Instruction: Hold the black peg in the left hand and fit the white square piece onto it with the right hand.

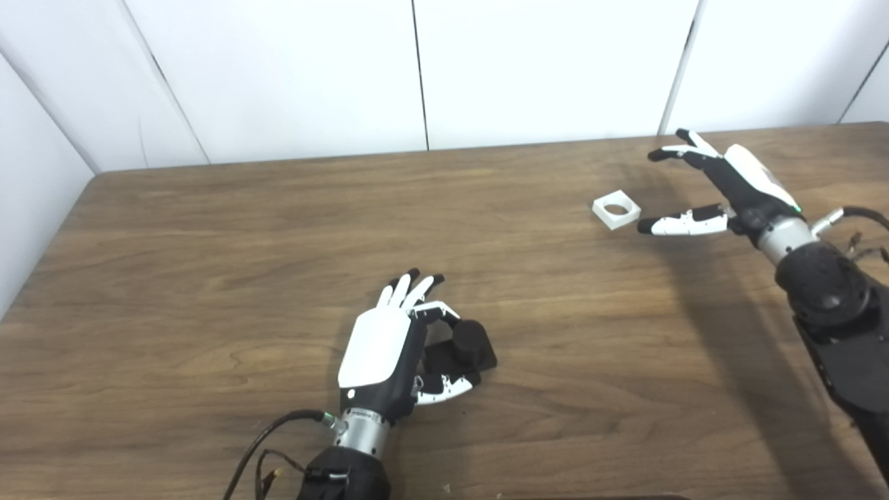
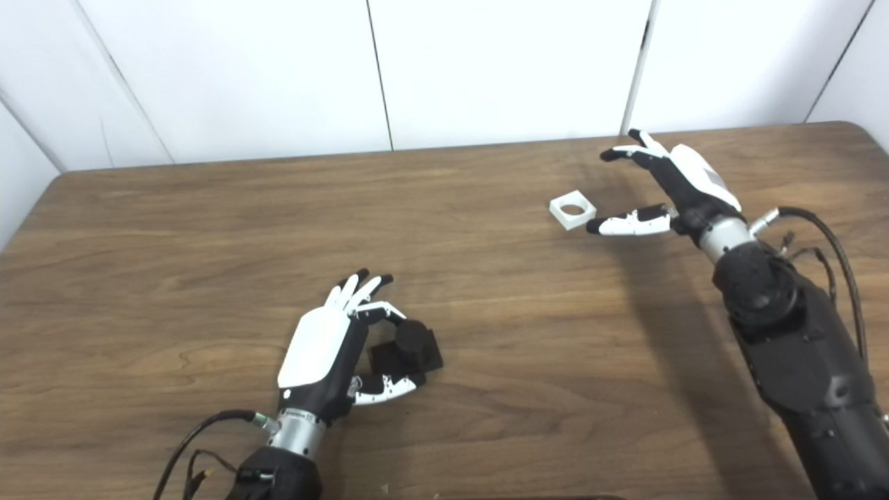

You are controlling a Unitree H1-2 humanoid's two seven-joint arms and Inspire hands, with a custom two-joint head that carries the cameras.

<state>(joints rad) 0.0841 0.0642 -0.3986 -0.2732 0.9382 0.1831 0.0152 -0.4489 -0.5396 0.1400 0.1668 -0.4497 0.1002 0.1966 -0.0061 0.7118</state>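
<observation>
Left robot hand (image 1: 389,361): I've cupped it loosely round the black peg (image 1: 469,344), steadying it on the desk (image 1: 208,278).
Right robot hand (image 1: 722,191): spread wide, empty, white square piece (image 1: 616,209) just off its fingertips for pickup.

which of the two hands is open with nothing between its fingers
The right hand, spread open beside the white piece without touching it. The left hand curls around the black peg.

A brown wood-grain table (image 1: 208,292) carries two things. A black peg (image 1: 469,346) on its square base sits just beside the left hand (image 1: 378,351), between its thumb and fingers. A white square piece (image 1: 616,209) with a round hole lies near the right hand's (image 1: 729,187) thumb tip.
</observation>
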